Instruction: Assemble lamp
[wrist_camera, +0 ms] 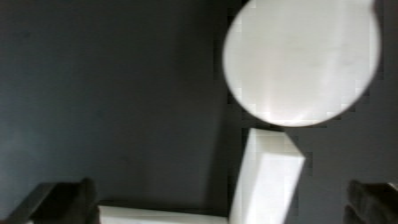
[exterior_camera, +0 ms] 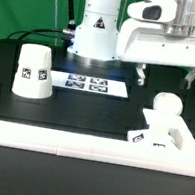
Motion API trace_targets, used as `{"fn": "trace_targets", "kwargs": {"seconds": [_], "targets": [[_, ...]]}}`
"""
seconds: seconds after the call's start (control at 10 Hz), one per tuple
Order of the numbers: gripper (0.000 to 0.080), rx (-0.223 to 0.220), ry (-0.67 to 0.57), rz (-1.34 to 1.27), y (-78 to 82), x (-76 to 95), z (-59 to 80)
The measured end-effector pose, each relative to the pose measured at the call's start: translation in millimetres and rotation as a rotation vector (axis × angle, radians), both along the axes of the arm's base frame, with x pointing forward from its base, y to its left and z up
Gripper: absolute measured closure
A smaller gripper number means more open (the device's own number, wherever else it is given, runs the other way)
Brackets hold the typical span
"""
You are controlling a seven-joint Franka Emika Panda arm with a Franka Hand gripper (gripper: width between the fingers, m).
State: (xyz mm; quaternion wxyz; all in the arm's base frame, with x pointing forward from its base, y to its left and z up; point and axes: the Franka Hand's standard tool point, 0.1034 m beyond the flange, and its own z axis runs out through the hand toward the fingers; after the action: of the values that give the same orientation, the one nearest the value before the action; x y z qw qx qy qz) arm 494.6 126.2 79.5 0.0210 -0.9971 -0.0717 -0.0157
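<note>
The white cone shade stands wide end down on the black table at the exterior view's left, its tag facing the camera. The ball-like bulb lies on the table behind the tagged square base, which sits at the right, against the white front wall. In the wrist view the bulb fills the upper part, with the white end of the side wall below it. My gripper hangs above the bulb, open and empty; its dark fingertips show far apart, with the gripper's middle between them.
The marker board lies flat on the table in front of the arm's pedestal. A raised white wall runs along the front edge and turns up at both ends.
</note>
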Motion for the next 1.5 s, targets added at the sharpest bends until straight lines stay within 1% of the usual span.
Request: {"fn": "trace_targets", "kwargs": {"seconds": [0.2, 0.3, 0.4, 0.8, 0.9, 1.0, 1.2, 1.4, 1.5], "targets": [[0.0101, 0.002, 0.006, -0.013, 16.6, -7.5, -1.7], [0.0101, 0.003, 0.007, -0.017, 22.9, -9.6, -5.0], [0.0101, 0.003, 0.011, -0.013, 23.9, -11.2, -8.0], [0.0101, -0.006, 0.04, -0.01, 22.5, -13.0, -8.6], [0.0101, -0.026, 0.114, -0.004, 20.3, -18.4, -9.0], [0.0101, -0.047, 0.199, -0.004, 19.5, -17.3, -8.7], [0.0101, -0.071, 0.35, -0.014, 22.4, -18.5, -16.3], [0.0101, -0.098, 0.487, -0.001, 27.8, -12.8, -18.2], [0.0101, -0.112, 0.555, 0.002, 27.0, -13.1, -19.3]]}}
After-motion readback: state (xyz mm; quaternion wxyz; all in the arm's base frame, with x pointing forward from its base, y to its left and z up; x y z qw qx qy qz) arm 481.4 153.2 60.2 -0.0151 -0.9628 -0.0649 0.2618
